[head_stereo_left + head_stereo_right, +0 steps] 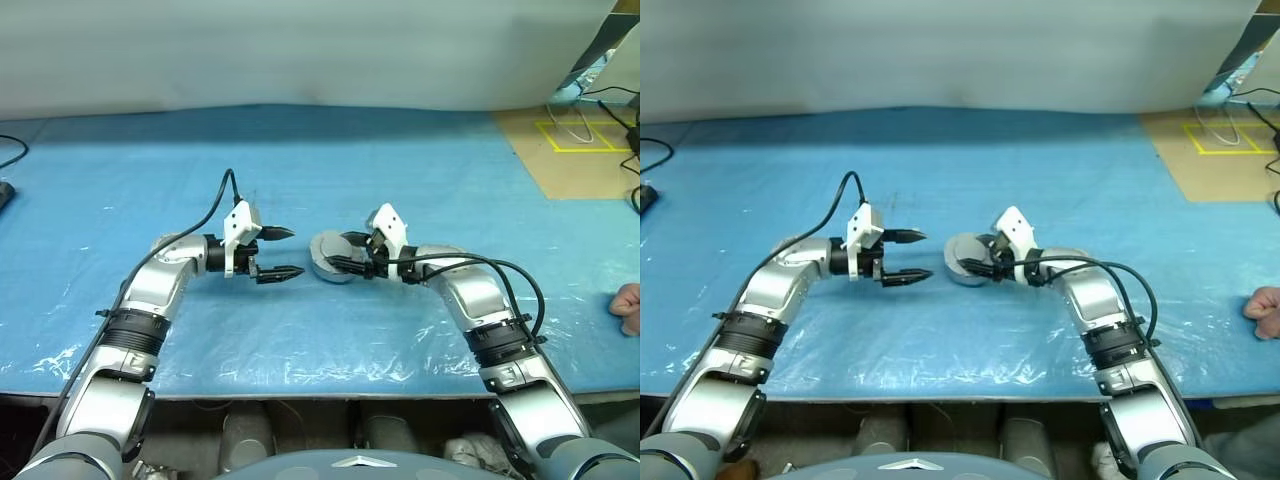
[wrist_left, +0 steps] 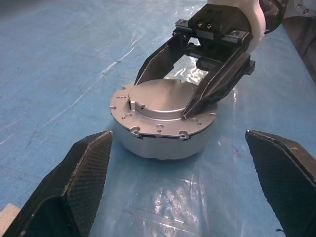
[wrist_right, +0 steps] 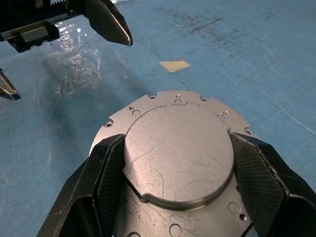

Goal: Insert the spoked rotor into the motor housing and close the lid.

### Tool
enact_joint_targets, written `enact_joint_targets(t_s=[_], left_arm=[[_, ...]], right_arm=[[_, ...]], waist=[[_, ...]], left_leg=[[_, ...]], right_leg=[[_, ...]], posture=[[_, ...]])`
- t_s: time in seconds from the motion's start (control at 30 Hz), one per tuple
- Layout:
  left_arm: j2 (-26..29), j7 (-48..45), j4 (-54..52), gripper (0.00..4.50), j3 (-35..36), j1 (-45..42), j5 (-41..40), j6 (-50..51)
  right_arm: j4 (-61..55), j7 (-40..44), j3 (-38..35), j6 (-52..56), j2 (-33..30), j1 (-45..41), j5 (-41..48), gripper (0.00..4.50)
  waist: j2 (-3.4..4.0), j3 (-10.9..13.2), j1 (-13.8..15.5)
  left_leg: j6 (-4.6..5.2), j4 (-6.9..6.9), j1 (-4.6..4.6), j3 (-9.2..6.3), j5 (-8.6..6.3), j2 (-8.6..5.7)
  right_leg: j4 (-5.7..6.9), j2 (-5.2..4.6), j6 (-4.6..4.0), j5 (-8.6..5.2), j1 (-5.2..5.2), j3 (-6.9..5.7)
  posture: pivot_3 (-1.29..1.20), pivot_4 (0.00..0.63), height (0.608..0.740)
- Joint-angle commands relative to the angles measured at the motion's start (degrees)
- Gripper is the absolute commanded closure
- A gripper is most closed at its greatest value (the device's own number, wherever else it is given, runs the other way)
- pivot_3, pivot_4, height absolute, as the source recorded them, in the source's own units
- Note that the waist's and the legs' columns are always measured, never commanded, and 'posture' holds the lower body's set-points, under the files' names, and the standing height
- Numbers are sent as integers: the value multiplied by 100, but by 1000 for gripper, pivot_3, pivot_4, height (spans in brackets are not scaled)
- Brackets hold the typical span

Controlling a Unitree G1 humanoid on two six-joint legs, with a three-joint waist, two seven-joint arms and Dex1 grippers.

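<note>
Closest to us in the head views, our two arms reach over the blue table (image 1: 420,150): our left gripper (image 1: 283,252) hangs with its fingers spread and nothing between them, pointing toward our right gripper (image 1: 343,256), which is clamped on the motor housing (image 1: 327,262). From this distance the housing is a small grey lump, tilted, half hidden by the fingers, and we cannot tell whether it rests on the table. A person's hand (image 1: 628,306) is cut off at the table's right edge. Our left wrist view gives what the head views cannot: the housing (image 2: 163,123) sits on the blue surface, top closed by a flat silver plate, and the right gripper's fingers (image 2: 217,86) pinch the raised round centre from both sides. Our right wrist view shows that raised disc (image 3: 177,153) between its own fingers (image 3: 106,177), scratched, with small screw holes around the flange; the housing's near edge is cut off. A scrap of tan tape (image 3: 174,65) lies beyond.
</note>
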Motion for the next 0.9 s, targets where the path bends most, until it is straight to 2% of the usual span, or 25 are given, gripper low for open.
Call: enact_joint_targets(t_s=[0.03, 0.37, 0.67, 0.9], left_arm=[[39, -19, -209, 0, 29, -42, -45, -9], [77, -46, -312, 0, 16, -45, -51, 86], [90, -68, -430, 0, 4, -26, -84, 249], [86, -64, -463, 0, 16, -34, -76, 322]], right_arm=[[474, 146, 131, 319, 17, 539, 66, 1530], [-177, 207, 214, 365, 82, 451, 201, 1530], [-739, 318, 105, 794, -110, -16, 360, 1530], [-570, 333, 389, 420, -272, 32, -74, 1530]], waist=[[0, 0, 1], [1, 1, -7], [10, 11, -20], [17, 18, -18]], left_leg=[[0, -2, -2, 0, 0, 0], [-26, -10, -22, -4, -14, 17], [-27, -8, -22, -4, -15, 17], [-27, -7, -29, -4, -14, 17]], right_leg=[[-2, 0, 0, 0, -1, -1], [-10, 17, 12, 7, -19, -16], [-7, 18, 13, 8, -23, -15], [-4, 19, 14, 9, -31, -15]], posture=[[0, 150, 740], [0, 150, 740], [0, 150, 740], [0, 150, 740]])
